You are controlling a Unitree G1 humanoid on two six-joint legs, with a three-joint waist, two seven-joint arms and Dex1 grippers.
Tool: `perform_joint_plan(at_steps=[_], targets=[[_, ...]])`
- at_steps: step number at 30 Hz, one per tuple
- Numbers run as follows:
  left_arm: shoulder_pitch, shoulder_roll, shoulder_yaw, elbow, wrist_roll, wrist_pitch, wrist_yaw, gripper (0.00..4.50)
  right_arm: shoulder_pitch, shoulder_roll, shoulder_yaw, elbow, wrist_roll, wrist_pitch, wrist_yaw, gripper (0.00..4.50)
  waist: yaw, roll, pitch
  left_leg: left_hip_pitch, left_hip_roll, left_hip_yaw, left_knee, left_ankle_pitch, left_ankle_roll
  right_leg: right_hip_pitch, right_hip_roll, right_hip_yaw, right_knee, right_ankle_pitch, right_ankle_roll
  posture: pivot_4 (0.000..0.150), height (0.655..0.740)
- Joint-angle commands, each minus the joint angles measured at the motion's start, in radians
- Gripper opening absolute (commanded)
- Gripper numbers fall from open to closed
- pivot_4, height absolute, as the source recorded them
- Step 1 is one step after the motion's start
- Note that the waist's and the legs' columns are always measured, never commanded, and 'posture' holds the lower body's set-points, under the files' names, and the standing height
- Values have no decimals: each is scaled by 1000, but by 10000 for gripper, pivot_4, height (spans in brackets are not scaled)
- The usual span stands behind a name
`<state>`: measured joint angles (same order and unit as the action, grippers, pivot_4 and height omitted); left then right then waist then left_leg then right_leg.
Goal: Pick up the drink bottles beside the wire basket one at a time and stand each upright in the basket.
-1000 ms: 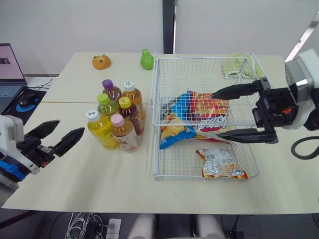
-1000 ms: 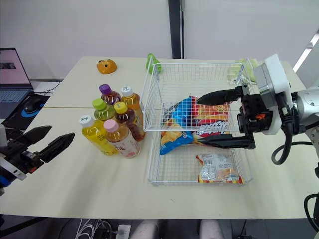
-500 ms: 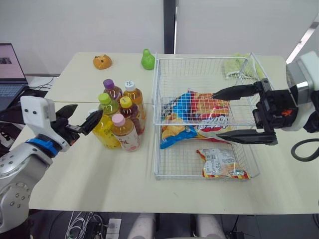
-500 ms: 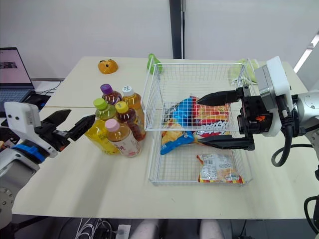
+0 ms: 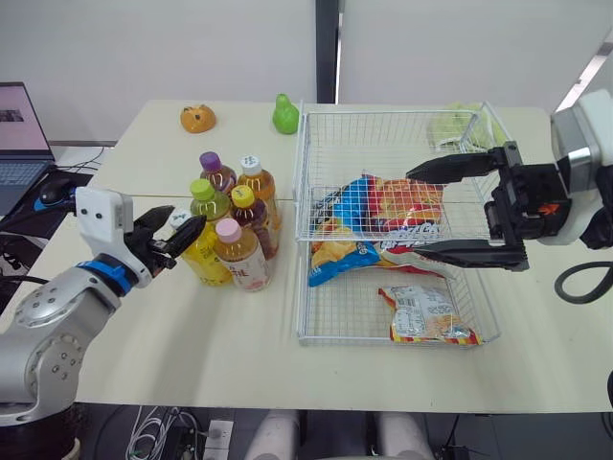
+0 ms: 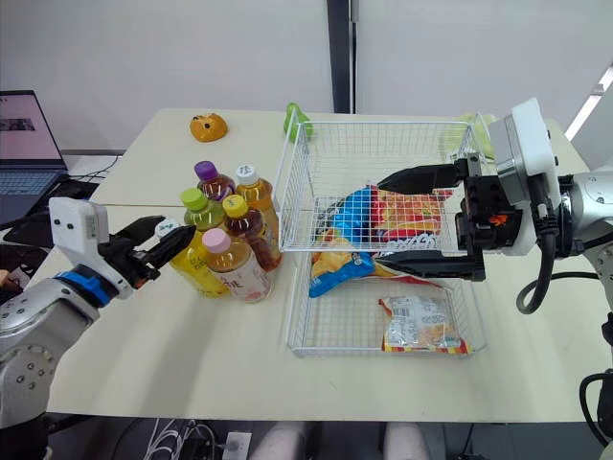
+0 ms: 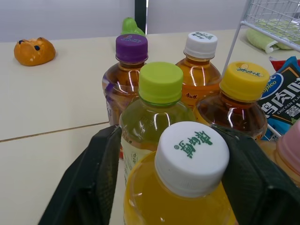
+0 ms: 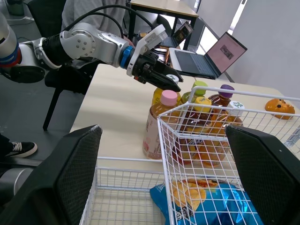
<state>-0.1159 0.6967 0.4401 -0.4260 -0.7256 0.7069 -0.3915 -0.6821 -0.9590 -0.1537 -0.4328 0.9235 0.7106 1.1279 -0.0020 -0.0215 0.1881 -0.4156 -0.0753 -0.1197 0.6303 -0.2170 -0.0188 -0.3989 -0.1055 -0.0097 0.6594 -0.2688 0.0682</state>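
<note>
White wire basket (image 5: 383, 114) on the cream worktop (image 5: 192, 335). In it we list a blue-and-red snack bag (image 5: 388, 213) across the middle and a small packet (image 5: 421, 316) at the near end.

Drink bottles, six, all upright in a tight cluster on the worktop, just beside the basket's left wall:
- purple-capped bottle (image 5: 213, 172)
- white-capped amber bottle (image 5: 255, 179)
- lime-capped bottle (image 5: 207, 201)
- yellow-capped bottle (image 5: 247, 213)
- pink-capped bottle (image 5: 238, 257)
- white-capped yellow bottle (image 7: 183, 178), at the near left of the cluster

Left end effector (image 5: 187, 218): parted, its two black fingers (image 7: 84, 187) set either side of the white-capped yellow bottle's cap. One finger lies close against the cap, and we cannot tell whether it touches. The bottle stands on the worktop.

Right end effector (image 5: 413, 215): spread wide and empty, hanging over the basket above the snack bag, well apart from the bottles.

Sundries: an orange toy (image 5: 196, 118) and a green pear-shaped figure (image 5: 283, 114) near the worktop's far edge. A laptop (image 5: 19, 134) sits off to the left.
</note>
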Motion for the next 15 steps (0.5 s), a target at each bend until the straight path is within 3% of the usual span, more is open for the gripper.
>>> perform_joint_plan(at_steps=[1, 2, 9, 15], targets=[[7, -10, 14, -20, 7, -29, -14, 17013, -18, -5, -28, -20, 13, -3, -10, 45000, -1, 0, 0, 0, 0, 0, 0, 0, 0, 0, 0, 0, 0, 0, 0, 1500, 7400], [9, -13, 15, -22, 8, -30, -16, 13822, -17, -6, -29, -21, 14, -2, -11, 45000, 0, 0, 0, 0, 0, 0, 0, 0, 0, 0, 0, 0, 0, 0, 0, 1500, 7400], [87, 0, 84, -80, -16, -62, -67, 13740, -17, -15, -32, -13, 0, -13, -7, 45000, -2, 0, 0, 0, 0, 0, 0, 0, 0, 0, 0, 0, 0, 0, 0, 1500, 7400], [104, 95, 234, -79, -108, -22, -136, 13740, -21, -18, -29, 7, -19, -27, 3, 45000, 0, 0, 0, -1, 0, 0, 0, 0, 0, -1, 0, 0, 0, 0, 0, 1500, 7400]])
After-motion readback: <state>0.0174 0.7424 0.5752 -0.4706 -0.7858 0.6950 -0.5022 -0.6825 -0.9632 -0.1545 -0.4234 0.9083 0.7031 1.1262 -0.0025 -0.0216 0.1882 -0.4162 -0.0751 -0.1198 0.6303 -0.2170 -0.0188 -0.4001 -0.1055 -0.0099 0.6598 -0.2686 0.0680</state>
